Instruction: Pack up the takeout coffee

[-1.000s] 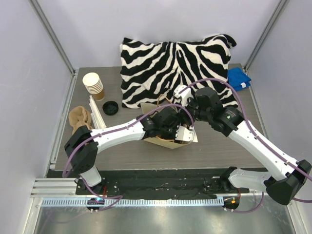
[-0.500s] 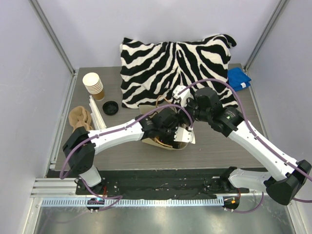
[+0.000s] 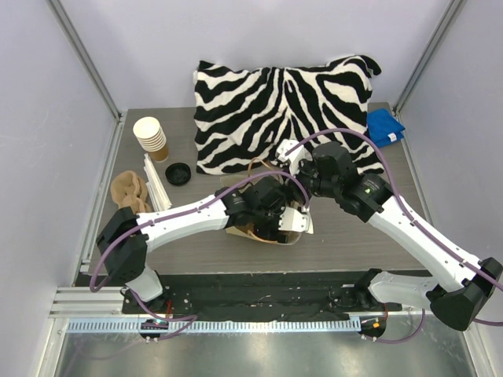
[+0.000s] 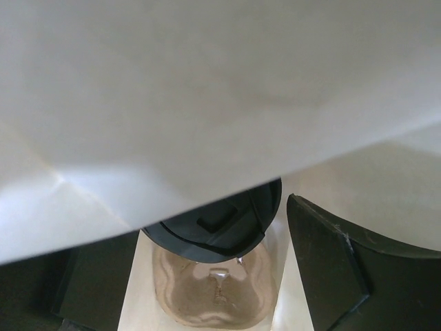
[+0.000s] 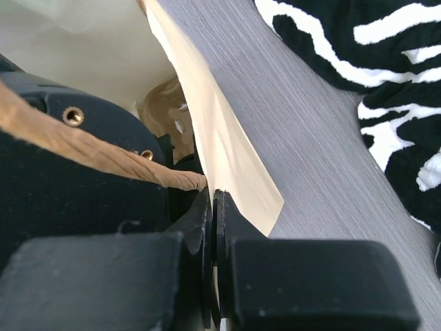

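The takeout coffee point(image 4: 215, 231), a brown cup under a black lid, lies inside the paper bag point(image 3: 292, 222). Its lid is half hidden by the bag's pale wall. My left gripper point(image 4: 210, 272) is inside the bag, open, with its dark fingers point(image 4: 334, 265) spread either side of the cup and clear of it. From above the left gripper is buried in the bag and the cup is hidden. My right gripper point(image 5: 213, 207) is shut on the bag's rim beside its twisted paper handle point(image 5: 103, 160). In the top view the right gripper point(image 3: 281, 162) is at the bag's far edge.
A zebra-print pillow point(image 3: 283, 102) fills the back of the table, with a blue cloth point(image 3: 383, 126) at its right. At the left are a stack of unlidded cups point(image 3: 151, 137), a loose black lid point(image 3: 178, 173), white sticks point(image 3: 156, 184) and a tan cup carrier.
My left jaws have spread wider inside the bag, and the left wrist and bag mouth have shifted slightly toward the near edge. The right gripper keeps its hold on the rim.
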You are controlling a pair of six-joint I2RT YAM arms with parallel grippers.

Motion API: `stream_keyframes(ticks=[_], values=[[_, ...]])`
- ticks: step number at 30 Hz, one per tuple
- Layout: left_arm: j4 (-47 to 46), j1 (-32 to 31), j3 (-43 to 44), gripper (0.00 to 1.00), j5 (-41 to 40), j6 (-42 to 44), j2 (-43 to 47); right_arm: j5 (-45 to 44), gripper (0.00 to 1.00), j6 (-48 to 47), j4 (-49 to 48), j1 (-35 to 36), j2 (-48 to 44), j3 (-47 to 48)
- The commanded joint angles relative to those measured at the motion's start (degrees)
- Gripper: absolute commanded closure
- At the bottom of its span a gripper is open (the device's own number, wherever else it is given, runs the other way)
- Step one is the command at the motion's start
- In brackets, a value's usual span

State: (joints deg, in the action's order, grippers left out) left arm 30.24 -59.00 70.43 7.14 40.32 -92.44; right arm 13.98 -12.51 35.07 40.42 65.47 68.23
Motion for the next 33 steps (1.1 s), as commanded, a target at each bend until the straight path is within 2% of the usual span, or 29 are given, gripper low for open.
stream_keyframes(ticks=[1, 10, 22, 33], values=[[0.1, 0.6, 0.1, 0.1, -0.9, -2.9, 3.4, -1.5, 0.99, 0.5, 2.0, 1.1, -1.4, -1.1], [0.3, 0.5, -1.1, 0.12, -0.5, -2.9, 4.6, -9.7, 0.99, 0.9, -1.5, 1.1, -2.4, -1.6], [-1.1, 0.4, -1.3, 0.11, -0.1, -2.9, 7.3, -9.7, 0.99, -0.3, -2.1, 1.1, -2.7, -2.7], [3.0, -0.4, 1.5, 0.07, 2.4, -1.9, 9.1, -10.0, 0.99, -1.4, -3.3, 1.1, -3.2, -3.2]])
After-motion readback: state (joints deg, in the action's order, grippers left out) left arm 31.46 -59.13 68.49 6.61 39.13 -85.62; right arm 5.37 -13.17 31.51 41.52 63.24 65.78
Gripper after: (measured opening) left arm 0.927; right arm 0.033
